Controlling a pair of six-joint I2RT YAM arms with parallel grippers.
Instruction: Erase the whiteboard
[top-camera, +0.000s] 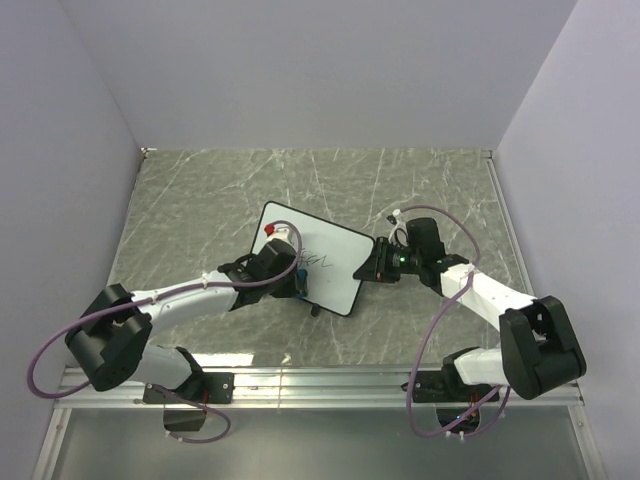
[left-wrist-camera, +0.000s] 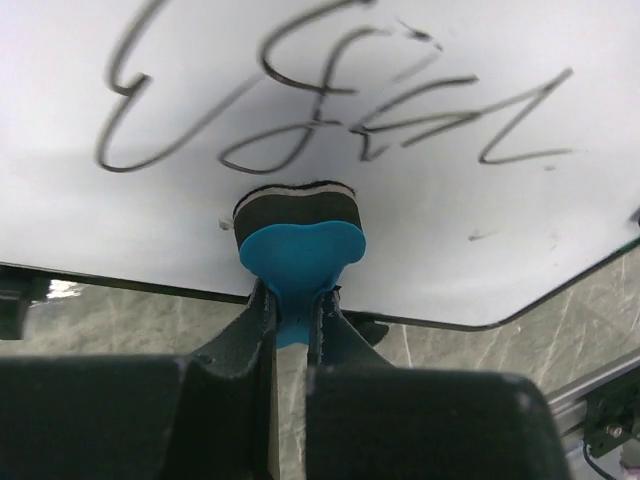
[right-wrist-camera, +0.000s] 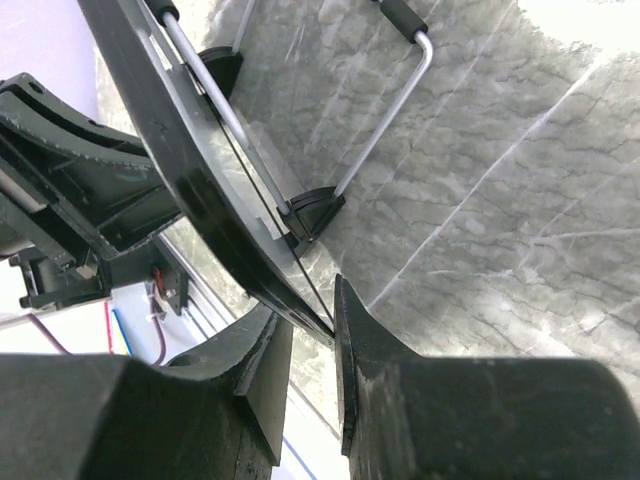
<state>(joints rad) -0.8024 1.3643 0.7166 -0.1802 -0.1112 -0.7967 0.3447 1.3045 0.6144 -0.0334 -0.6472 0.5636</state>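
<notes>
"Where's the whiteboard (top-camera: 335, 262)?"

"Middle of the frame in the top view, tilted up off the desk (top-camera: 200, 200). The right claw (top-camera: 378, 268) is pinched on its right-hand rim."

"And the left claw (left-wrist-camera: 293, 300)?"

"It's squeezed tight on a blue eraser (left-wrist-camera: 300, 250). The eraser's dark pad touches the board's lower part, just under the scribble (left-wrist-camera: 330, 110)."

Left wrist: whiteboard (left-wrist-camera: 150, 215) cut off top, sides. Overhead: scribble (top-camera: 318, 262) unreadably small.
</notes>
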